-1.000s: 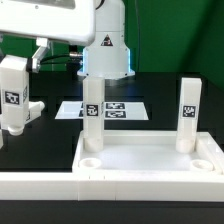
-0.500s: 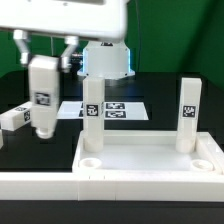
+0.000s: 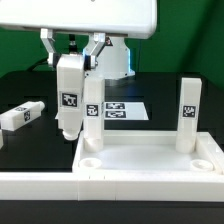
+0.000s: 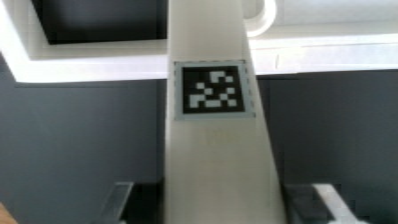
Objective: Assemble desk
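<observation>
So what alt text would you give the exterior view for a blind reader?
A robot gripper holds a white, tagged plastic block leg upright over the black table, left of a large white rimmed tray-like desk top. Two more legs stand in its far corner sockets; a fourth leg lies on the table further left.

The exterior view sits low in front, facing across the desk top (image 3: 150, 162) toward the arm (image 3: 110, 52), fairly near. The wrist view looks down along the gripped leg (image 4: 214, 110), very close; both show that leg (image 3: 68, 95)
</observation>
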Available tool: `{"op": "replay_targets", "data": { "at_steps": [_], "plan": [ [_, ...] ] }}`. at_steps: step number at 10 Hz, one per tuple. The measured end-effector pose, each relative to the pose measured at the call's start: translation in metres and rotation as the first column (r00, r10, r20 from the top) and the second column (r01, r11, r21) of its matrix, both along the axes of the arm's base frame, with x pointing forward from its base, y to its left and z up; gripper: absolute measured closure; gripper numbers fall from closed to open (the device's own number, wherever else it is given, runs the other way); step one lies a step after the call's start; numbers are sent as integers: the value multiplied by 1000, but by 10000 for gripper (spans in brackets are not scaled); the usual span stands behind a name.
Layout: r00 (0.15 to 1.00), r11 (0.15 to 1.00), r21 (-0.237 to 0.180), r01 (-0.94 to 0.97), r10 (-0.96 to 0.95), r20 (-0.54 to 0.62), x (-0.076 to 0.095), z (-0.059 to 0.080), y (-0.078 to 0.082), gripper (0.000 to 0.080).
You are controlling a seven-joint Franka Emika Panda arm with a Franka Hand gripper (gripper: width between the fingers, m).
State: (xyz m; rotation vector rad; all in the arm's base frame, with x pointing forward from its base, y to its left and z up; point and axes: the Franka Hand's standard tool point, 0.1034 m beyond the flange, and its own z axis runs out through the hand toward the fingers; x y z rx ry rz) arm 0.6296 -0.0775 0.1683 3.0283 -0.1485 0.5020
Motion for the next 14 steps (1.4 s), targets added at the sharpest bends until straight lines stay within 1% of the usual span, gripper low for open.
{"op": "replay_targets", "data": {
  "at_steps": [1,2,3,4,5,6,7,8,11,12,13,14],
  "plan": [
    [1000,1000,1,-2,2,0,0,0,2,509],
    [1000,1000,21,17,-18,19,6,2,24,509],
    [999,999,42,0,-1,34,14,4,61,509],
    [999,998,65,14,-16,39,23,9,89,509],
    [998,996,86,37,-41,46,33,10,111,509],
    [997,994,103,49,-55,53,38,8,131,509],
    [998,996,91,24,-29,51,37,7,128,509],
    [998,995,91,33,-38,51,37,7,124,509],
    [998,996,90,28,-33,57,37,7,126,509],
    [993,996,89,14,-24,113,34,8,135,509],
    [989,996,91,-2,-11,145,25,3,154,509],
    [990,996,87,-23,11,139,19,-3,167,509]
  ]
}}
